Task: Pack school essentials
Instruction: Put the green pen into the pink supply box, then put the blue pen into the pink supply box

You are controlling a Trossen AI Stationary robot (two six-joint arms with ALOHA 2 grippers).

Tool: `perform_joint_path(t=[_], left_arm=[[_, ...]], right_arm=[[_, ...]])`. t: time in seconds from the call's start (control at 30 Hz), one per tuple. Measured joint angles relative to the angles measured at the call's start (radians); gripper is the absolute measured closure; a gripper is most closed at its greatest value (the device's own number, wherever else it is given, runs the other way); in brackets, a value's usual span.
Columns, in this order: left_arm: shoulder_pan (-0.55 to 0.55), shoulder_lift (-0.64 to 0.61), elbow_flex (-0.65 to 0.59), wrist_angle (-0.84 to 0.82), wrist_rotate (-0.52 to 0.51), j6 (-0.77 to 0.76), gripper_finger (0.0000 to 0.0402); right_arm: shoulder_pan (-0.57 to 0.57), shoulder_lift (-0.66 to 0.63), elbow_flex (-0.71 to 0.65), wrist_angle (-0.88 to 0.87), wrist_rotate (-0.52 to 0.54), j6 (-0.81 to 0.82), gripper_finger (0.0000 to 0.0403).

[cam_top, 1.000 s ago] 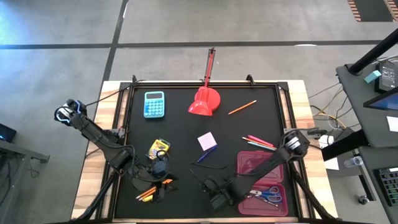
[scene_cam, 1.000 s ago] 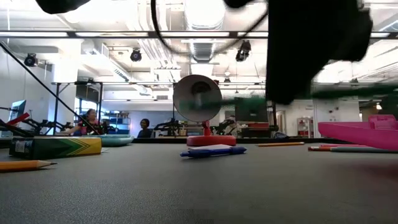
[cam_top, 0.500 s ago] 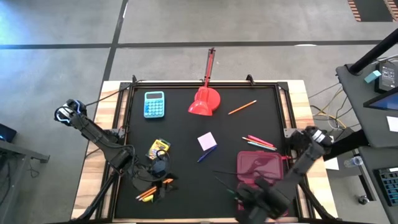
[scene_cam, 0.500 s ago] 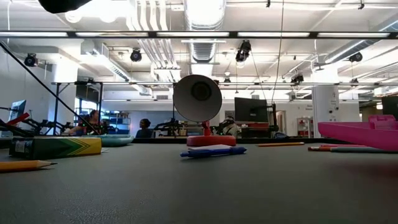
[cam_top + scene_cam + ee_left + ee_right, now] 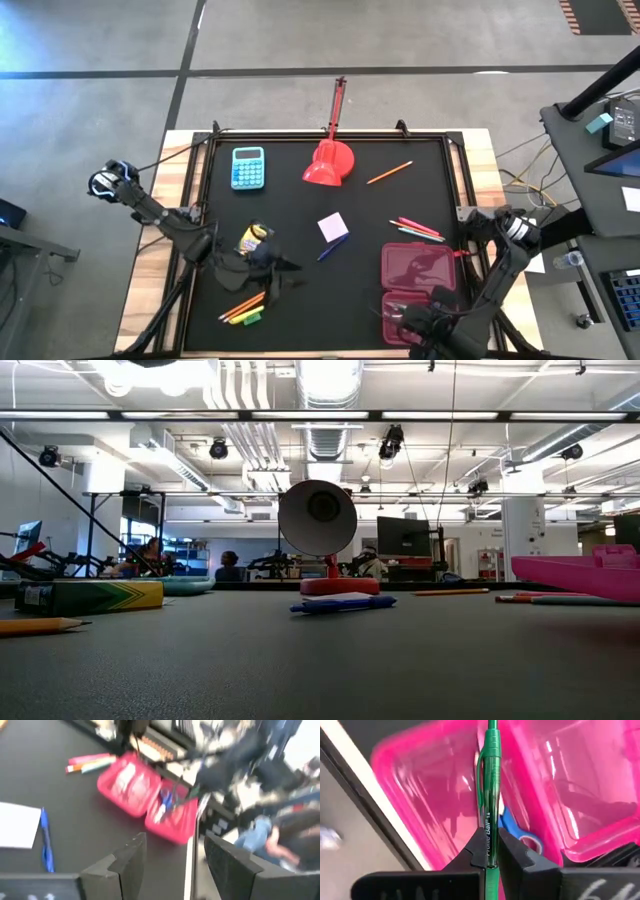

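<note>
While the right gripper (image 5: 490,857) hangs over the pink pencil case (image 5: 420,290), its jaws are clamped on a green pen (image 5: 490,795), which stands upright between the fingertips with its barrel reaching out over the case's open halves. That hold looks chosen for a drop: the pen sits directly above the tray where the blue-handled scissors (image 5: 520,832) already lie, so letting go should land it inside, not on the mat. From above, this gripper sits at the case's near edge, at the table's front.

Left of the case, the left gripper (image 5: 262,262) hovers with its jaws apart and nothing between them, just beside the yellow-green crayon box (image 5: 252,236) and a little above the orange and yellow pencils (image 5: 243,306). It appears to be waiting its turn, or lining up on one of those.

Other essentials remain out on the mat: a pale pink note pad (image 5: 333,226) with a blue pen (image 5: 332,247) touching its corner, left of the case; pink and other pens (image 5: 418,230) just beyond the case's far edge; one orange pencil (image 5: 389,172) farther back. My judgement is that packing is at an early stage, with most items unpacked.
</note>
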Motion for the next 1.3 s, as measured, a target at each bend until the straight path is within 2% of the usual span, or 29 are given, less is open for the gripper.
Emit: perform_joint_path(t=[0.1, 0.33, 0.6, 0.67, 0.83, 1.07, 1.17, 1.3], left_arm=[[0.018, 0.000, 0.000, 0.050, -0.032, 0.001, 0.0217], [0.027, 0.001, 0.001, 0.111, -0.056, -0.007, 0.0217], [0.027, 0.065, 0.008, 0.221, -0.056, -0.010, 0.0217], [0.027, 0.106, 0.011, 0.261, -0.055, -0.009, 0.0217], [0.035, 0.203, 0.026, 0.277, -0.054, -0.009, 0.0217], [0.062, 0.328, 0.034, 0.279, -0.053, -0.009, 0.0217], [0.084, 0.392, 0.034, 0.279, -0.055, 0.007, 0.0217], [0.109, 0.477, 0.045, 0.277, -0.063, 0.103, 0.0217]], right_arm=[[0.000, -0.017, -0.079, 0.096, -0.050, -0.077, 0.0390], [0.000, -0.077, -0.255, 0.250, -0.053, -0.215, 0.0390], [-0.003, -0.203, -0.483, 0.553, -0.061, -0.170, 0.0388], [-0.003, -0.225, -0.513, 0.565, -0.053, -0.125, 0.0378], [-0.003, -0.273, -0.567, 0.561, -0.015, -0.032, 0.0325], [-0.003, -0.284, -0.566, 0.559, -0.016, -0.015, 0.0251], [-0.003, -0.284, -0.536, 0.557, -0.016, -0.024, 0.0234], [-0.003, -0.284, -0.497, 0.556, -0.006, -0.024, 0.0226]])
